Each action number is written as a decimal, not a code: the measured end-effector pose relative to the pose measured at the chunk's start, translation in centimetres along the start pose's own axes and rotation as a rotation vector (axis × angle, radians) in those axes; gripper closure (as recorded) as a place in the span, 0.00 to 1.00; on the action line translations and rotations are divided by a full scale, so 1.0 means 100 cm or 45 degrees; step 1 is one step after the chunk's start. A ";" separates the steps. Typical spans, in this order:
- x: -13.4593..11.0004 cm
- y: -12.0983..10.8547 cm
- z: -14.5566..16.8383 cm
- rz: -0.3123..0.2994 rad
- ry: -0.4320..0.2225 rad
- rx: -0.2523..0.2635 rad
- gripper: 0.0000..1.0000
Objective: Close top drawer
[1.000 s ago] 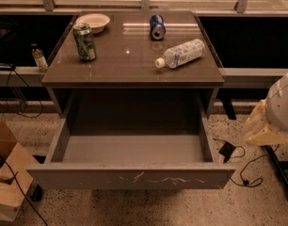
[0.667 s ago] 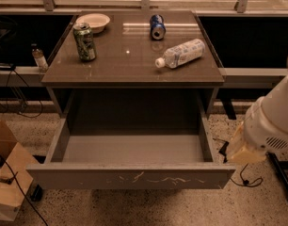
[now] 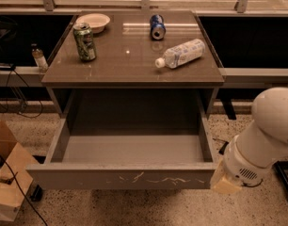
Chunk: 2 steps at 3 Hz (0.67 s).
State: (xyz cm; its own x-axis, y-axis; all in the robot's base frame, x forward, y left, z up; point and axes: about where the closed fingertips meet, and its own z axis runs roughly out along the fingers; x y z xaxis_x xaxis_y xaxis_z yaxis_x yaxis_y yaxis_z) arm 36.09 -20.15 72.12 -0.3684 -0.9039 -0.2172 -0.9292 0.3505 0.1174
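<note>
The top drawer (image 3: 130, 178) is pulled far out from under the brown tabletop (image 3: 130, 62). Its grey front panel has pale squiggly scratches near the middle, and its inside looks empty. My white arm (image 3: 264, 135) comes in from the lower right. My gripper (image 3: 225, 183) shows only as a beige end piece right next to the right end of the drawer's front panel, at the panel's height.
On the tabletop stand a green can (image 3: 84, 41), a pale bowl (image 3: 93, 21), a blue can on its side (image 3: 157, 26) and a lying plastic bottle (image 3: 181, 53). A cardboard box (image 3: 7, 182) and cables sit on the floor at left. A small bottle (image 3: 39, 58) stands on the left ledge.
My arm has moved left and down, bringing the gripper end from the right side to the drawer front's right corner. The drawer has not moved.
</note>
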 end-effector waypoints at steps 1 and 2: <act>0.008 -0.003 0.051 0.061 -0.040 -0.076 1.00; 0.012 -0.024 0.087 0.094 -0.075 -0.097 1.00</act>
State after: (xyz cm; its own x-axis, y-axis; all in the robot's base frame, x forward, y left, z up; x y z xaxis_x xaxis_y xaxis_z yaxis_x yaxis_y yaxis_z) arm 37.59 -19.90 63.20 -0.4386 -0.8598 -0.2614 -0.8955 0.3937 0.2077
